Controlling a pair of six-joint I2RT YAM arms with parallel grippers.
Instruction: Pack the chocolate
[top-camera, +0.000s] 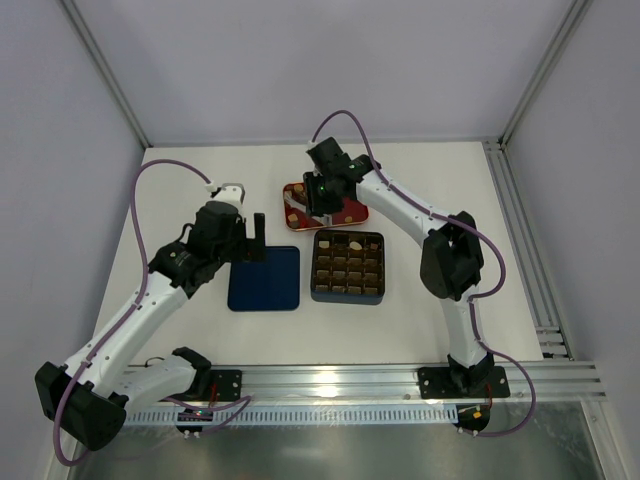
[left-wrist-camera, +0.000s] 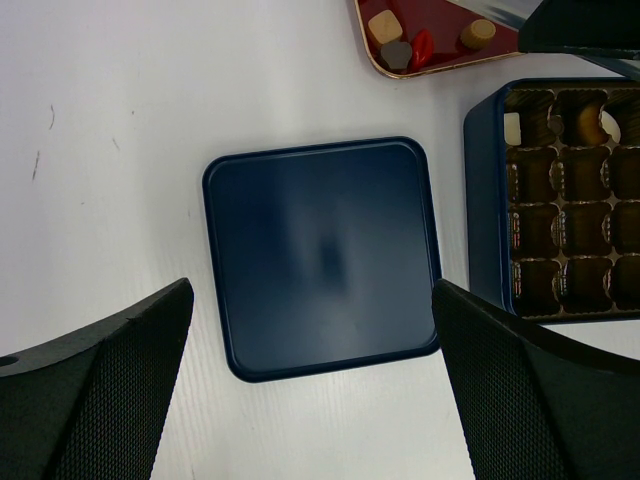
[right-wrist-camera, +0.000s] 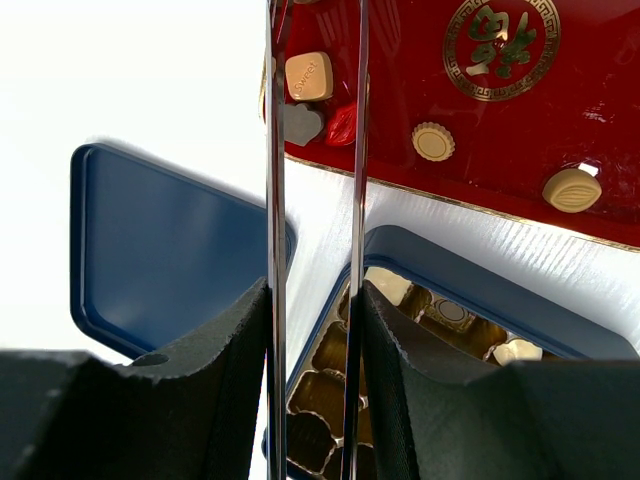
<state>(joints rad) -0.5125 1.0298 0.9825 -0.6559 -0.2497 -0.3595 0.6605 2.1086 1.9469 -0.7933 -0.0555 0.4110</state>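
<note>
Loose chocolate pieces lie on the red tray (right-wrist-camera: 520, 120): a tan square (right-wrist-camera: 308, 76), a dark heart (right-wrist-camera: 300, 123), a tan round (right-wrist-camera: 433, 141) and a tan oval (right-wrist-camera: 571, 190). A few whitish pieces (right-wrist-camera: 388, 285) sit in cells of the gridded blue box (top-camera: 348, 267). My right gripper (right-wrist-camera: 312, 290) hovers over the tray's near-left corner, shut on metal tongs (right-wrist-camera: 275, 200) whose two blades reach past the tan square. My left gripper (left-wrist-camera: 310, 290) stands open above the blue lid (left-wrist-camera: 322, 255), holding nothing.
The flat blue lid (top-camera: 265, 278) lies left of the box, and the red tray (top-camera: 350, 212) sits just behind the box. A red-wrapped piece (right-wrist-camera: 341, 124) lies beside the dark heart. Aluminium rails run along the table's right edge and near edge.
</note>
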